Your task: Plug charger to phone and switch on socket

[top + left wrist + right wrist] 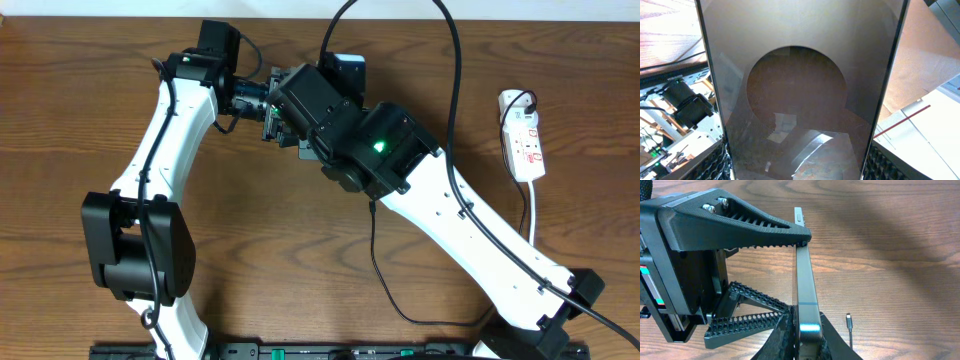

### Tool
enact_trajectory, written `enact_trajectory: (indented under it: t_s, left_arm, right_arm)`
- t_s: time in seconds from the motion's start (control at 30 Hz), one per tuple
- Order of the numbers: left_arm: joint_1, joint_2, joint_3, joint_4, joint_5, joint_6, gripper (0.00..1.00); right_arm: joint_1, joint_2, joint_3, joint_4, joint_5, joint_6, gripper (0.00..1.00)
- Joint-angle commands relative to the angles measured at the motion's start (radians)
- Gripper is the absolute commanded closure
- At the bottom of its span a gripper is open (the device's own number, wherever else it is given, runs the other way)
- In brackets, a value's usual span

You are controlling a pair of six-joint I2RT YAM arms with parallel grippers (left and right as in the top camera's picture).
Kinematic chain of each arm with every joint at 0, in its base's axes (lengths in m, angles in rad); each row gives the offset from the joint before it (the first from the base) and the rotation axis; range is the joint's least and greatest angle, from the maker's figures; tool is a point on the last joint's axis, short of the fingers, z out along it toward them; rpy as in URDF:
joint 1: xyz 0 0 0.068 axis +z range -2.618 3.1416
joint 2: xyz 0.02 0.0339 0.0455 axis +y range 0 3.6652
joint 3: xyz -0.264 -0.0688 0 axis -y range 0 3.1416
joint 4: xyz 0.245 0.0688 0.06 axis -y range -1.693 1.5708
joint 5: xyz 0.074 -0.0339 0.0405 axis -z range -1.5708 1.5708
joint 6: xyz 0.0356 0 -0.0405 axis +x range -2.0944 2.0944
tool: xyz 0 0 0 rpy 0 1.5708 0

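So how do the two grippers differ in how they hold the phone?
The left gripper spans the phone across its width, jaws wide; the right gripper pinches its thin thickness, jaws nearly closed. The left gripper presses the side edges, the right gripper the flat faces. Both hold the same phone.

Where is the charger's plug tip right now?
In the right wrist view, the plug tip lies on the table at lower right, just right of the edge-on phone and apart from it.

Wooden table (pixel 80 80) with socket (pixel 524 135), charger (pixel 849 321)
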Motion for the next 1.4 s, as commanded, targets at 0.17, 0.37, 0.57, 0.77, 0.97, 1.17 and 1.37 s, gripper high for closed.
enact_trajectory:
  t_s: [0.17, 0.37, 0.57, 0.77, 0.97, 1.17, 1.37]
  left_arm:
    - [0.005, -0.028, 0.028, -0.002, 0.058, -0.009, 0.32]
    - [0.005, -0.028, 0.028, -0.002, 0.058, -0.009, 0.32]
    - [0.005, -0.028, 0.028, -0.002, 0.058, -0.009, 0.32]
    - [0.005, -0.028, 0.028, -0.002, 0.058, -0.009, 0.32]
    - [0.005, -0.028, 0.028, 0.006, 0.057, -0.009, 0.32]
    - [0.005, -0.028, 0.028, 0.035, 0.057, -0.009, 0.31]
    - [0.005, -0.028, 0.028, 0.071, 0.057, -0.01, 0.31]
  right_arm:
    - [-0.002, -0.022, 0.003, -0.003, 0.007, 0.019, 0.89]
    - [-0.002, -0.022, 0.003, -0.003, 0.002, 0.019, 0.98]
    - [-0.002, -0.022, 0.003, -0.003, 0.0, 0.019, 0.99]
    - [-0.01, -0.023, 0.003, 0.005, 0.0, 0.034, 0.99]
    - [-0.022, -0.024, 0.003, 0.003, 0.0, 0.077, 0.99]
    - [-0.03, -0.024, 0.003, 0.006, 0.002, 0.105, 0.99]
    - [-0.048, -0.024, 0.003, 0.002, 0.0, 0.105, 0.99]
